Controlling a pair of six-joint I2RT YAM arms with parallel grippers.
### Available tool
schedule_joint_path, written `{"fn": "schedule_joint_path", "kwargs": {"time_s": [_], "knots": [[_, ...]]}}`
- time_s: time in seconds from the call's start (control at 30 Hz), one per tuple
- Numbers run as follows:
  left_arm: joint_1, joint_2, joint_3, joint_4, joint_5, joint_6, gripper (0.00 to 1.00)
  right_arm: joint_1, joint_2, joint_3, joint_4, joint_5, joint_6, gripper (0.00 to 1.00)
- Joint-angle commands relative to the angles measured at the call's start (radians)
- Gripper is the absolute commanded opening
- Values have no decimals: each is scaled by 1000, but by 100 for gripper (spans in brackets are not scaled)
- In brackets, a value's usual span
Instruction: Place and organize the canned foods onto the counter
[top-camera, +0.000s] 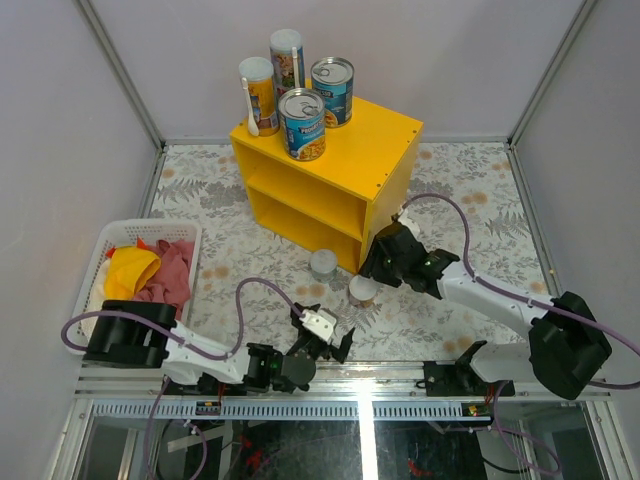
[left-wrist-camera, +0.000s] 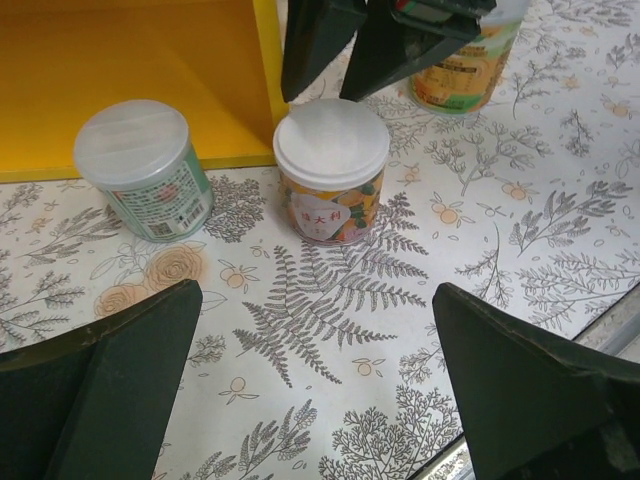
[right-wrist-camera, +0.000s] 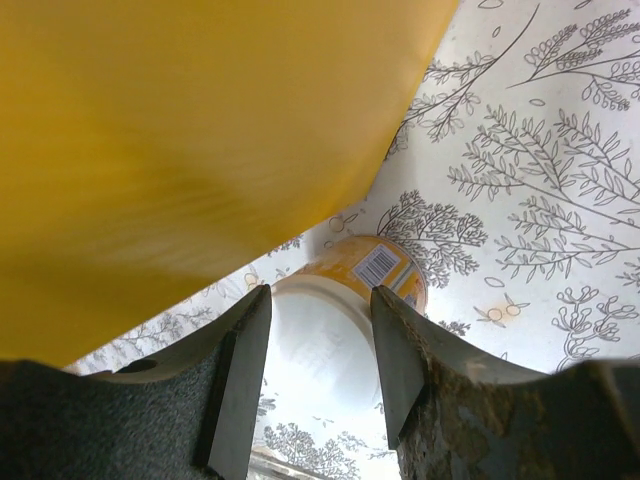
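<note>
While the right claw (right-wrist-camera: 320, 292) stands parted astride the short orange-labelled can (right-wrist-camera: 385, 265) on the floral worktop (right-wrist-camera: 560, 230), just beside the lower corner of the yellow counter (right-wrist-camera: 180, 130), nothing is gripped; the left claw (left-wrist-camera: 320, 390) hangs wide open and empty. The can appears light, rigid and smooth-walled, its white plastic lid (right-wrist-camera: 320, 360) likely to flex, so I judge the cylindrical wall below the lid the sound place to grip.

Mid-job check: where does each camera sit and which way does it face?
Top external: above and behind the arms, looking down on the counter; both arms show.
Left wrist: low over the table, facing the counter; own fingers below.
Right wrist: looking down between own fingers at the orange can.
Shared: both wrists see that can.
</note>
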Motion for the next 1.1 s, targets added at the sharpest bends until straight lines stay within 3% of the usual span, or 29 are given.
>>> {"fn": "schedule_joint_path", "kwargs": {"time_s": [0.0,0.4,0.7,1.07], "knots": [[-92,73,-35,258,9,45,100,24,-72,4,-18,41,30,52],[-52,415,28,751,55,187,100,23,-305,-12,-167,154,12,65],[69,521,127,817,134,218,100,23,-419,-4,-256,195,-16,66],[158,611,189,822,92,186,100,23,-457,32,-290,206,-61,67]]}}
